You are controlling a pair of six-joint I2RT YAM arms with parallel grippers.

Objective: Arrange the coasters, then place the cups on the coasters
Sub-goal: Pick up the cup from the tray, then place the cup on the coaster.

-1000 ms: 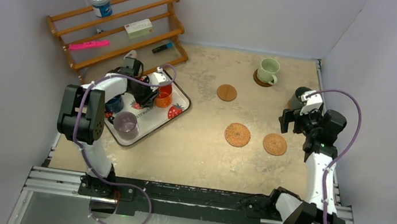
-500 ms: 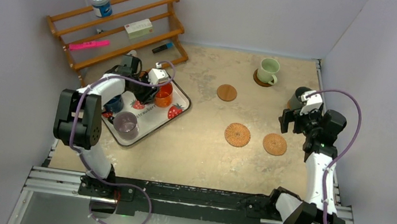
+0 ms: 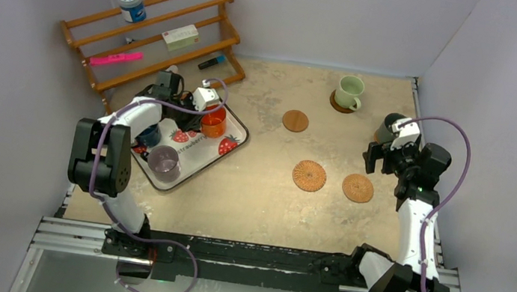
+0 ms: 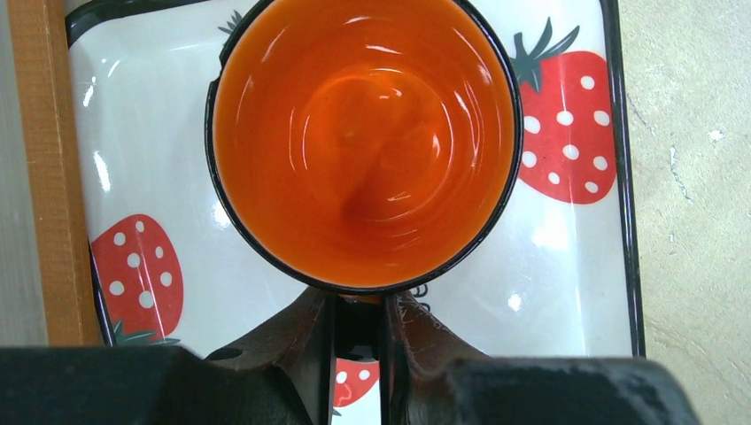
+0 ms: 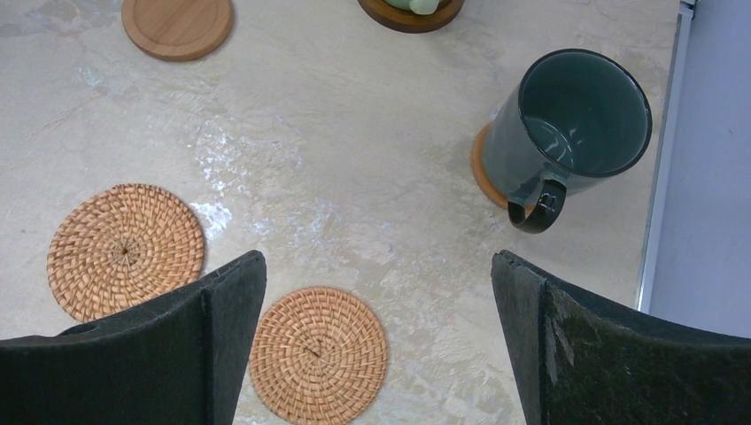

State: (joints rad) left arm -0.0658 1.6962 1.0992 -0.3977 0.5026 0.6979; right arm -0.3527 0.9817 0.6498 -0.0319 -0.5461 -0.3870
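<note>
While the left fingers (image 4: 297,341) are clenched on the handle side of the orange cup (image 4: 363,142), that cup stands upright on the strawberry-print tray (image 4: 567,257) at the left of the tabletop (image 3: 258,184). The purple-grey cup (image 3: 164,160) and the dark blue cup (image 3: 149,134) stand on the same tray; the blue one is partly hidden by the left arm. The right fingers (image 5: 177,354) are released, spread wide above the tabletop, and hold nothing. Beyond them, near the right edge, the dark grey-green cup (image 5: 576,115) stands on a smooth coaster (image 5: 483,173), slightly off its centre, with the handle turned toward the wrist camera. One woven coaster (image 5: 126,251) lies bare to the left of the right fingers. A second woven coaster (image 5: 319,354) lies bare just beside it, between the two fingers in the wrist view; the two discs do not touch. A plain wooden coaster (image 5: 177,22) lies bare farther back. The pale green cup (image 3: 349,90) stands on a dark coaster (image 3: 336,105) near the far wall.
</note>
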